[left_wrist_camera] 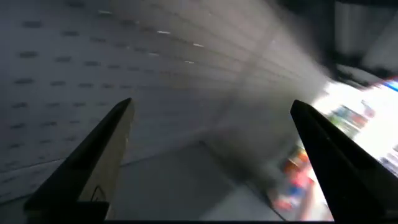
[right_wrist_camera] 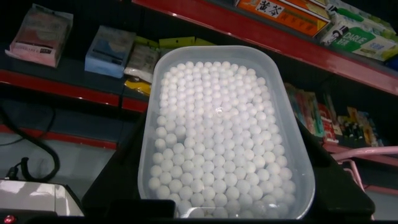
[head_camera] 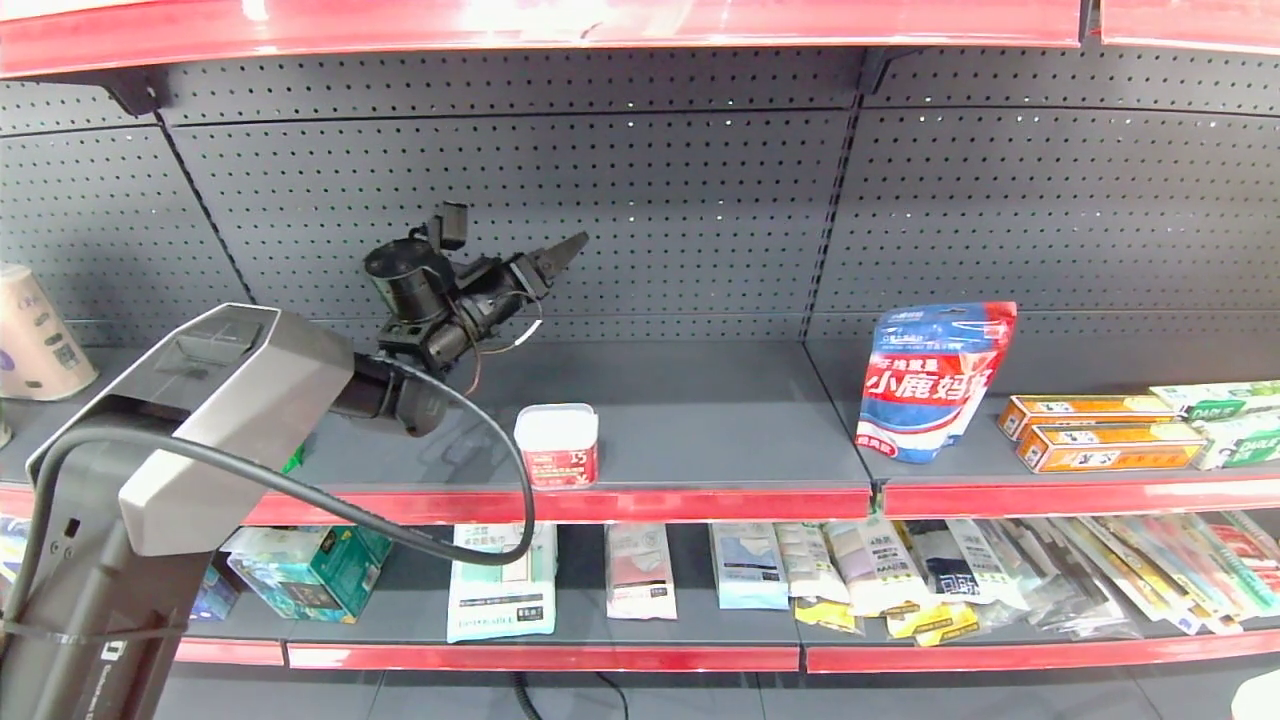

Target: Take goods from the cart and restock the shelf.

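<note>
Left gripper (head_camera: 562, 252) is held spread above the shelf (head_camera: 700, 430), near a red-and-white tub (head_camera: 556, 446); a clear tray of white beads (right_wrist_camera: 224, 118) is pinched by the right gripper (right_wrist_camera: 224, 193).

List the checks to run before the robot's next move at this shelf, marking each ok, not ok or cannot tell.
1. Left gripper open and empty: ok.
2. Right gripper shut on the tub of white balls: ok.
3. Bare shelf space beside the red-and-white tub: ok.
4. Blue pouch standing clear of that space: ok.
5. Lid on the tub of white balls: cannot tell.
</note>
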Robot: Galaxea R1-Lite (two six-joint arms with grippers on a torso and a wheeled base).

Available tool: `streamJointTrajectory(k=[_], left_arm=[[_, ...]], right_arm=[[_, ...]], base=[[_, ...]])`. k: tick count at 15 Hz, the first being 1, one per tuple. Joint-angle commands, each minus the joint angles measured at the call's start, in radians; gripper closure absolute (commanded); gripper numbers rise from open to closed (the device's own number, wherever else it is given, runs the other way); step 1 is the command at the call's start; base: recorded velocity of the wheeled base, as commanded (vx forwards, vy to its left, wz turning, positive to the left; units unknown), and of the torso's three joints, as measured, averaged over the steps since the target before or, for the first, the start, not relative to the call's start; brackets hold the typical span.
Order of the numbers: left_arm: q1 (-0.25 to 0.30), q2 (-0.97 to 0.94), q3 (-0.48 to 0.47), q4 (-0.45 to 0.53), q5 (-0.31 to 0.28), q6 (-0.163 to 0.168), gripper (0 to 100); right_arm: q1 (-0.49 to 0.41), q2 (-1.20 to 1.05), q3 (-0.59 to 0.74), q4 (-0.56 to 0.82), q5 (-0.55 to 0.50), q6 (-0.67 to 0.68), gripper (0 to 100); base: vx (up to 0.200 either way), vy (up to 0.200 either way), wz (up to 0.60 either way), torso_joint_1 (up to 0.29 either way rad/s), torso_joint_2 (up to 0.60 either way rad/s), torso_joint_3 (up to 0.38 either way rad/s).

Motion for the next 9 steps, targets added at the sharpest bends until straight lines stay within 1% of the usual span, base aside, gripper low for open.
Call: streamJointTrajectory(k=[1,2,3,4,5,6,7,8,9], left_arm=[[-0.001,-0.001,-0.023,0.021,0.026,0.005,0],[0.008,-0.004,-0.015,0.067,0.040,0.106,0],[0.017,-0.018,-0.012,0.133,0.094,0.190,0],[0.020,-0.049,-0.007,0.214,0.164,0.227,0],[0.020,-0.089,0.006,0.297,0.217,0.235,0],[0.020,-0.167,0.040,0.455,0.290,0.244,0],[0.020,-0.196,0.063,0.515,0.333,0.267,0],[0.020,-0.202,0.088,0.520,0.361,0.293,0],[0.026,-0.218,0.172,0.475,0.405,0.351,0]], right_arm=[[0.000,-0.005,-0.001,-0.001,0.000,0.000,100],[0.000,-0.008,-0.001,-0.001,0.000,0.000,100],[0.000,-0.013,-0.001,-0.001,0.000,0.000,100],[0.000,-0.014,-0.001,-0.001,0.000,0.000,100],[0.000,-0.017,-0.001,-0.001,0.000,0.000,100],[0.000,-0.023,-0.001,-0.001,0.000,0.000,100],[0.000,-0.023,-0.001,-0.001,0.000,0.000,100],[0.000,-0.023,-0.001,-0.001,0.000,0.000,100],[0.000,-0.022,0.001,-0.001,0.000,0.000,100]], base=[[0.000,0.000,0.00,0.000,0.00,0.000],[0.000,0.000,0.00,0.000,0.00,0.000],[0.000,0.000,0.00,0.000,0.00,0.000],[0.000,0.000,0.00,0.000,0.00,0.000],[0.000,0.000,0.00,0.000,0.00,0.000],[0.000,0.000,0.00,0.000,0.00,0.000],[0.000,0.000,0.00,0.000,0.00,0.000],[0.000,0.000,0.00,0.000,0.00,0.000],[0.000,0.000,0.00,0.000,0.00,0.000]])
